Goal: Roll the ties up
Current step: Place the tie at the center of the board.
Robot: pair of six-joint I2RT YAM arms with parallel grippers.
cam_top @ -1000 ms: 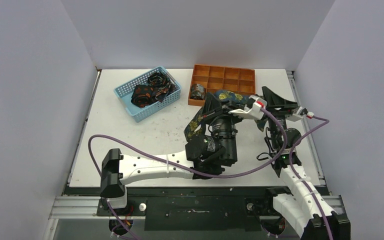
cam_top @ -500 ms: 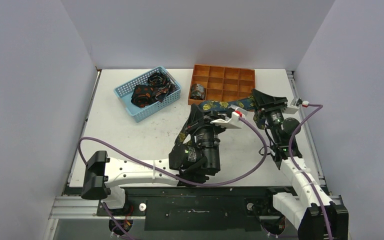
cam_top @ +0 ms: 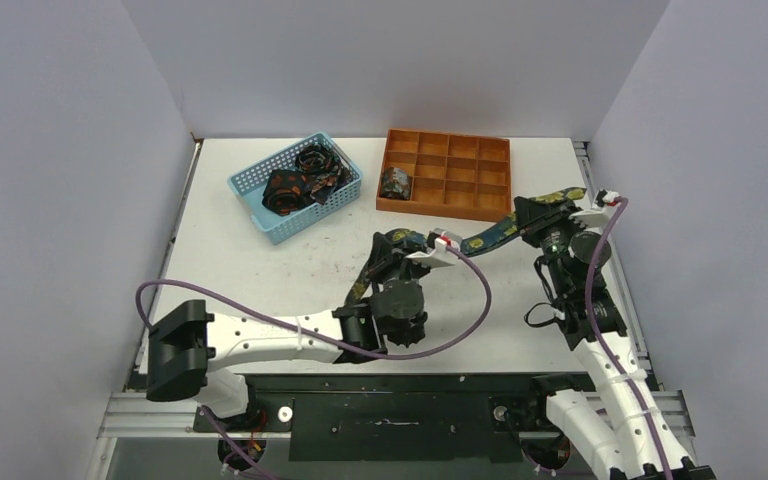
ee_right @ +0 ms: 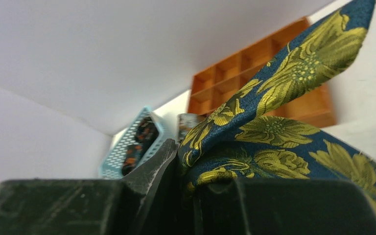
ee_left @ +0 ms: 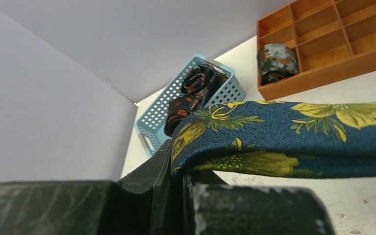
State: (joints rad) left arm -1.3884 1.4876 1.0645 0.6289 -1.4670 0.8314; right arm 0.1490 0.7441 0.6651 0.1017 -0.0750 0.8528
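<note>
Pulling apart since a second ago, the left gripper [cam_top: 406, 243] and right gripper [cam_top: 543, 212] now each pinch the navy floral tie [cam_top: 490, 236] stretched above the right side of the table [cam_top: 260, 270], a light, limp, likely slippery strip best gripped flat near its ends.

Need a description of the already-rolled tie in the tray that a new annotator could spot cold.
Find the orange compartment tray at the far side, right of the light-blue basket. Its near-left corner compartment holds the rolled tie, a compact dark bundle. It is the only tie in the tray: the basket ties lie coiled, and the floral tie is stretched out long.
</note>
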